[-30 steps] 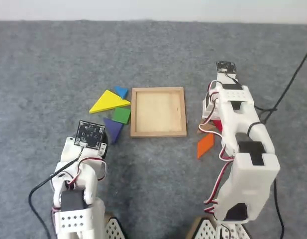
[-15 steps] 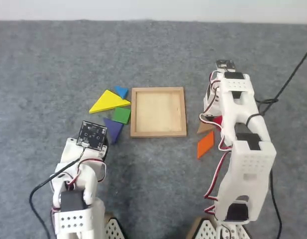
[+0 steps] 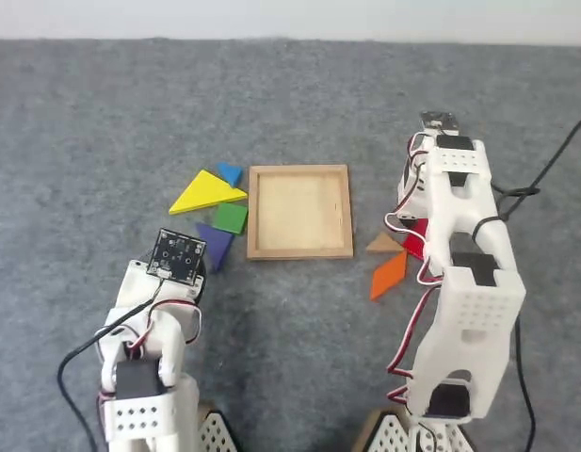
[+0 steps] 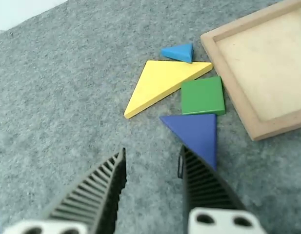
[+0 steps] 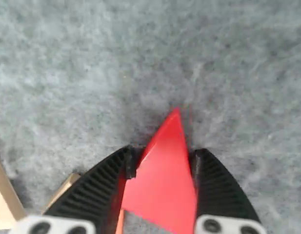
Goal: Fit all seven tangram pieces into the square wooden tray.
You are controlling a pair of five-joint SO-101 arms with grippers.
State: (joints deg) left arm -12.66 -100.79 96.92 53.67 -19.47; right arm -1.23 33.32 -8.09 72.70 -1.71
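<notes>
1. The red triangle (image 5: 167,141) lies between the fingers of the right hand (image 5: 162,157), which is not yet closed on its two slanted sides. The piece is located just beside the wooden tray (image 3: 299,170), on the right arm's side.
2. The left hand (image 4: 151,153) is kept partly open, with nothing between its fingers. It hangs over the desk (image 3: 130,113) near the dark blue triangle (image 4: 194,134).
3. None of the pieces is laid in the tray yet, so the task is judged to be at its beginning.
4. For this step, the triangle should be lifted well above the rim before it is carried sideways. Otherwise it may be caught on the tray wall.
5. It is advised that the long side be turned along a tray wall or the right angle be put into a corner, so that room is left for the yellow triangle (image 3: 207,191).
6. The grip should be released only when the piece is flat on the tray floor.
7. In the high view the red triangle is mostly covered by the right arm (image 3: 464,282), but the tan triangle (image 3: 384,243) is fully in view.
8. It cannot be told whether the red triangle touches the desk or is already raised.
</notes>
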